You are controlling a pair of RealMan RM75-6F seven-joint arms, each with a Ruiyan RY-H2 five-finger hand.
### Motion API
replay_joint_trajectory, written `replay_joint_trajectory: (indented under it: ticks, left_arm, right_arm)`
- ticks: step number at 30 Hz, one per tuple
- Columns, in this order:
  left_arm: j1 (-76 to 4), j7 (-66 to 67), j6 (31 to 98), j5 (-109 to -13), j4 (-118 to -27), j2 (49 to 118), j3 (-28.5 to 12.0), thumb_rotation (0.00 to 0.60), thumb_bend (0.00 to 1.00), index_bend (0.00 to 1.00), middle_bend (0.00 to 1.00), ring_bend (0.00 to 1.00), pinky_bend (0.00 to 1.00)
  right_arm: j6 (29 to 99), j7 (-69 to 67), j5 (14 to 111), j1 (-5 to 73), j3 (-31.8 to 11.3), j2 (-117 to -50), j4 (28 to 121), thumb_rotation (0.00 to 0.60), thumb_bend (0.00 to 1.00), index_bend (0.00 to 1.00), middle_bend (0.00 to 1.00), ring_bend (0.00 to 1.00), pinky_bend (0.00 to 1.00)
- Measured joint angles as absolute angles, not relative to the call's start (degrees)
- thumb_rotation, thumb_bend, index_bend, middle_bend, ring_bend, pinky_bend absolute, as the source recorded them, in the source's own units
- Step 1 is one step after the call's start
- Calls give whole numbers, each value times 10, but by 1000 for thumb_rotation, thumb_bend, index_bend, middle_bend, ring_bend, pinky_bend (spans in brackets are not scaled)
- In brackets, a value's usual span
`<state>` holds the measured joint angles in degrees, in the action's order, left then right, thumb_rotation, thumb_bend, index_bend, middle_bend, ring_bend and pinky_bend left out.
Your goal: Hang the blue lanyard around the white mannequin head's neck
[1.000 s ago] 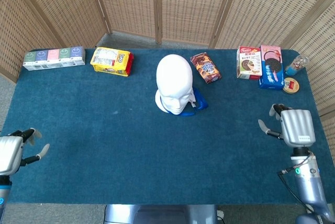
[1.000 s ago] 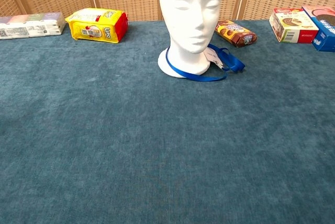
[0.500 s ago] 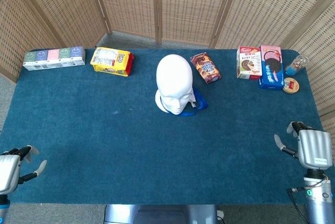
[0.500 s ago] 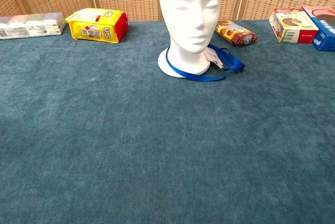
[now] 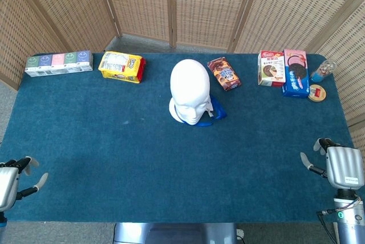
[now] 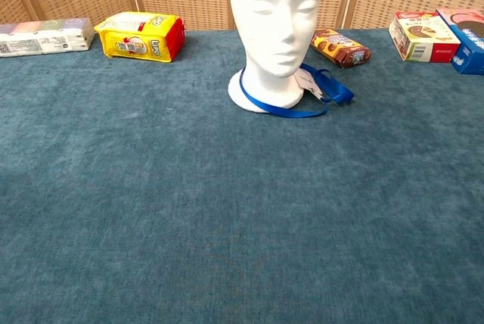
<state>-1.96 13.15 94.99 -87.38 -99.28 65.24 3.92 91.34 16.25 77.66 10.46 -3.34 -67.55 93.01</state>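
Your left hand (image 5: 10,182) sat at the near left corner of the tabletop (image 5: 114,158), partly off its edge, fingers spread and holding nothing. Your right hand (image 5: 340,166) sat by the near right corner, at the right edge, back plate up, the fingers that showed held apart and nothing in them. Both hands were well apart from everything on the tabletop, and neither showed in the chest view.

The head (image 5: 190,90) stood upright near the middle of the far half, facing the near edge. The lanyard (image 6: 281,104) was looped around the foot of its neck, the ribbon lying on the tabletop in front of the base and bunched with a white tag just to the right of it.

Along the far edge you had a row of small cartons (image 5: 59,62) at the left corner, a yellow packet (image 5: 121,66) beside them, and a brown biscuit pack (image 5: 223,73) just behind the head to its right. Two boxes (image 5: 284,70) lay near the far right corner, with a small jar (image 5: 322,71) and a round lid (image 5: 317,93) beside them.
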Motion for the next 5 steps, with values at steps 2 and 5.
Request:
replay_joint_trajectory:
  ticks: [2,5]
  left_arm:
    - [-17,132,951,-876,-995,649,37,353,273,461,607,562,582]
    - [-13,133,954,-877,-998,646,32,356,273,461,607,562,582]
  right_arm:
    - [909,161,778,103,-35,-676,929,297,345,548,614,771,888]
    - [904,160,782,101,-37,-677,928,293,345,549,614,771,887]
